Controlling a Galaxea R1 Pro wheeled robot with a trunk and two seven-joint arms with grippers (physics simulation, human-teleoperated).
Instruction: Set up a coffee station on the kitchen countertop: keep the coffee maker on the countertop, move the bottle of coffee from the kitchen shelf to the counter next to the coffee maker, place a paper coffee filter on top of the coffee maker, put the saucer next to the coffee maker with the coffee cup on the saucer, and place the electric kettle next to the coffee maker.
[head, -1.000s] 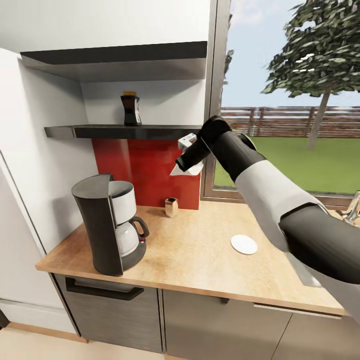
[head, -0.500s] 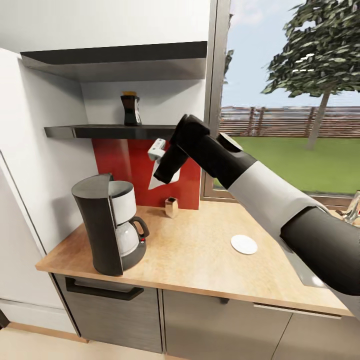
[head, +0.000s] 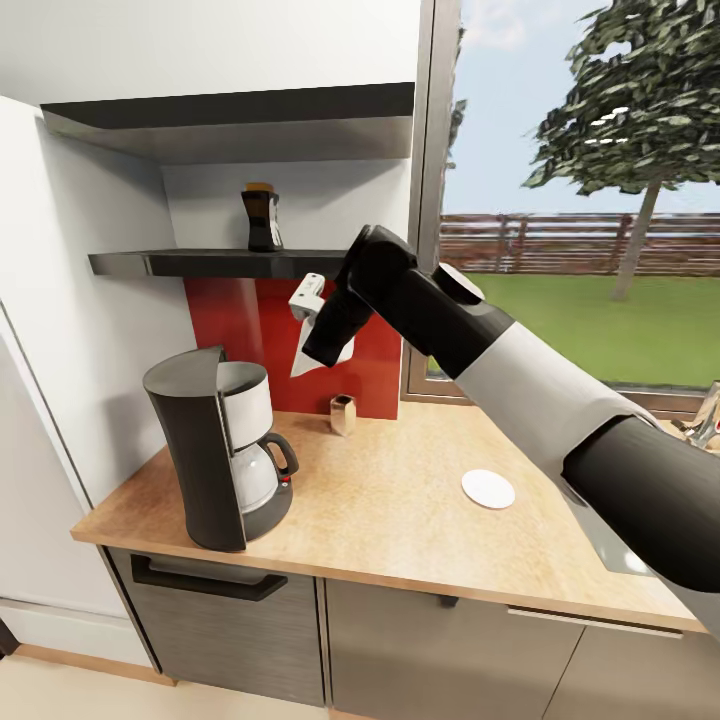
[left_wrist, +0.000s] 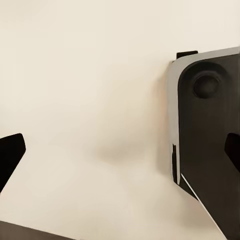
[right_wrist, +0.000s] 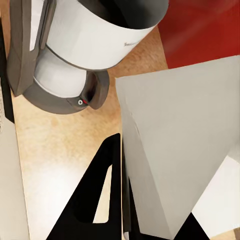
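Note:
The black and white coffee maker (head: 215, 460) stands at the left end of the wooden countertop (head: 400, 520). My right gripper (head: 322, 345) hangs in the air to the right of and above it, shut on a white paper coffee filter (head: 303, 356). In the right wrist view the filter (right_wrist: 185, 150) is pinched beside a black finger (right_wrist: 97, 200), with the coffee maker (right_wrist: 85, 45) below. The dark bottle of coffee (head: 262, 218) stands on the shelf (head: 200, 263). A white saucer (head: 488, 489) lies on the counter at the right. My left gripper (left_wrist: 120, 155) is open and holds nothing.
A small metal container (head: 343, 414) sits against the red backsplash (head: 250, 340). A window (head: 580, 200) rises behind the counter, and a faucet (head: 706, 418) shows at the far right. In the left wrist view a dark panel (left_wrist: 210, 135) lies on a cream surface.
My right arm has swung left with the filter, from near the window frame to a spot in front of the backsplash, closer to the coffee maker. Nothing else has moved.

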